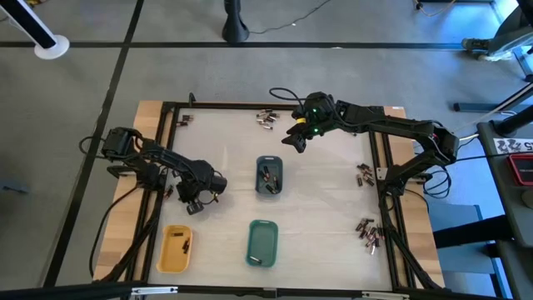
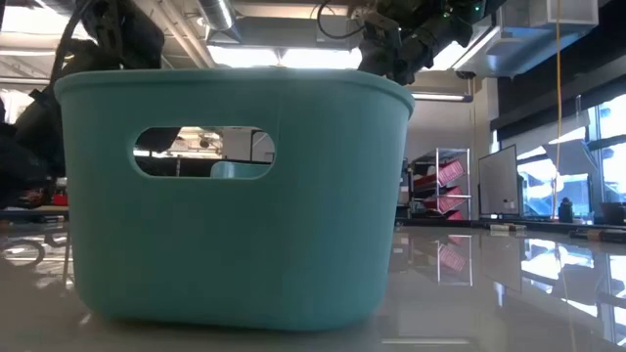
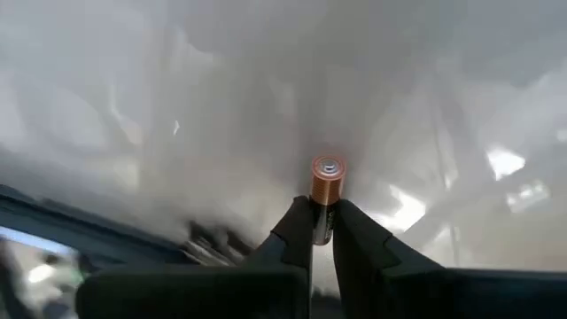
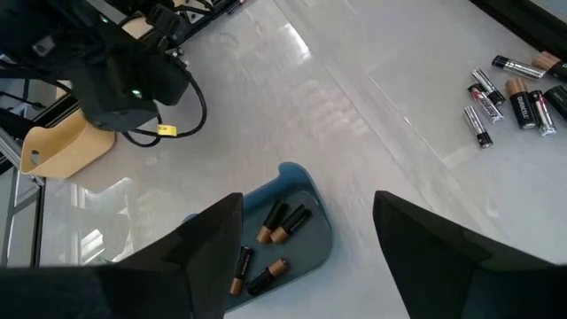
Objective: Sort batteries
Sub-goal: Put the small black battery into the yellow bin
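My left gripper (image 3: 323, 217) is shut on one battery (image 3: 325, 182), dark with a copper-toned end; in the high view this gripper (image 1: 196, 200) hangs over the table's left part, far of the yellow tray (image 1: 175, 248). My right gripper (image 4: 306, 235) stands open beyond the grey-blue tray (image 4: 301, 244), where several batteries (image 4: 282, 221) lie; the high view shows it (image 1: 296, 138) at the far middle. Loose batteries lie in heaps at the far edge (image 1: 266, 119) and along the right side (image 1: 364, 172). My left gripper pinches the battery's dark part (image 3: 323, 221) between its two fingers (image 3: 297, 235). The battery lies along the fingers, its copper end with the silver cap (image 3: 328, 167) sticking out past their tips. The fingers slant steeply down from above. Whether it is clear of the table, I cannot tell.
A green tray (image 1: 262, 243) stands at the near middle and fills the low view (image 2: 235, 196). Another heap of batteries (image 1: 368, 233) lies near the right frame rail. A black frame (image 1: 166, 108) borders the white table top.
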You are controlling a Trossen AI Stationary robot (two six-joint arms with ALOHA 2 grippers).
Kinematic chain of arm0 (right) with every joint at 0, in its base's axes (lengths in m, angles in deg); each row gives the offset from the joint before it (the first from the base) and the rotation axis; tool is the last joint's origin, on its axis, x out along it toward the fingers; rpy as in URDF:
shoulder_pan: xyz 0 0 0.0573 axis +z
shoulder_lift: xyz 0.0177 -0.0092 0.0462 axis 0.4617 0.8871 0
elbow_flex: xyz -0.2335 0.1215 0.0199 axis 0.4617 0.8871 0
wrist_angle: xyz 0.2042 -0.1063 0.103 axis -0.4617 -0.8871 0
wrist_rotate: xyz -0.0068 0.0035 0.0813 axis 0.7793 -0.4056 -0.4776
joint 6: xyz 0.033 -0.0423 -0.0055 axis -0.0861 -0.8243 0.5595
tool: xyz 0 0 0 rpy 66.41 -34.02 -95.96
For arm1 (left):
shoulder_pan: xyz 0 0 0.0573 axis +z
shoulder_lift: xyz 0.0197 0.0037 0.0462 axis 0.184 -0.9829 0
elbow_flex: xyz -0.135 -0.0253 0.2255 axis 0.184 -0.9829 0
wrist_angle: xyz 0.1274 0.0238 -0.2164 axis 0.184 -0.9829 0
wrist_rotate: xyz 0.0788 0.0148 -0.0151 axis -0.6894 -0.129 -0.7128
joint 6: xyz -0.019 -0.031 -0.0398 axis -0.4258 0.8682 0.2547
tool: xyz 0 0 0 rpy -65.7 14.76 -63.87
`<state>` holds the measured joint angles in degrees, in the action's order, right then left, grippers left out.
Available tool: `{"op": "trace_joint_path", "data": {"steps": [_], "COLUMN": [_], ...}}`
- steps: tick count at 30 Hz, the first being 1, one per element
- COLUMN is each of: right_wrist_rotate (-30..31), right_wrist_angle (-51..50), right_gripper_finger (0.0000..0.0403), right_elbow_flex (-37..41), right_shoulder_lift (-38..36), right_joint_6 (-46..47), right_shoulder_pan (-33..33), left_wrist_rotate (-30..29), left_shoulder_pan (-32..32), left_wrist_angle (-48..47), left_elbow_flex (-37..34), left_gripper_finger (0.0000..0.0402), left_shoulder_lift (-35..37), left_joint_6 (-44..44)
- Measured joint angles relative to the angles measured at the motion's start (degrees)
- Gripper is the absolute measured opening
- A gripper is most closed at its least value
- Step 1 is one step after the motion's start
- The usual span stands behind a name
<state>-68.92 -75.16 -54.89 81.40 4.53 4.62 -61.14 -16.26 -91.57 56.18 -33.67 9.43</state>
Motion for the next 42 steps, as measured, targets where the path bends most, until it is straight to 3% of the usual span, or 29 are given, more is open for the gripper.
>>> {"op": "trace_joint_path", "data": {"steps": [8,15,21,30,42], "right_wrist_rotate": [-0.45,-0.58,-0.59,0.45,0.96], "right_wrist_angle": [-0.12,-0.16,-0.12,0.48,0.58], "right_gripper_finger": [0.0254,0.0254,0.0254,0.0254,0.0254], "right_elbow_flex": [0.0,0.0,0.0,0.0,0.0], "right_shoulder_lift": [0.0,0.0,0.0,0.0,0.0], "right_joint_6": [-0.01,0.01,0.01,-0.12,-0.15], "right_shoulder_pan": [0.0,0.0,0.0,0.0,0.0], "left_wrist_rotate": [2.04,12.99,21.34,24.39,24.56], "left_shoulder_pan": [-0.08,-4.85,-14.34,-26.84,-28.95], "left_wrist_angle": [-5.54,-9.06,-5.73,12.64,14.71], "left_elbow_flex": [5.39,9.28,9.42,5.71,-0.37], "left_gripper_finger": [0.0012,0.0011,0.0011,0.0011,0.0011], "left_shoulder_lift": [7.21,16.46,21.67,19.88,15.56], "left_joint_6": [2.95,11.4,20.48,30.53,38.13]}}
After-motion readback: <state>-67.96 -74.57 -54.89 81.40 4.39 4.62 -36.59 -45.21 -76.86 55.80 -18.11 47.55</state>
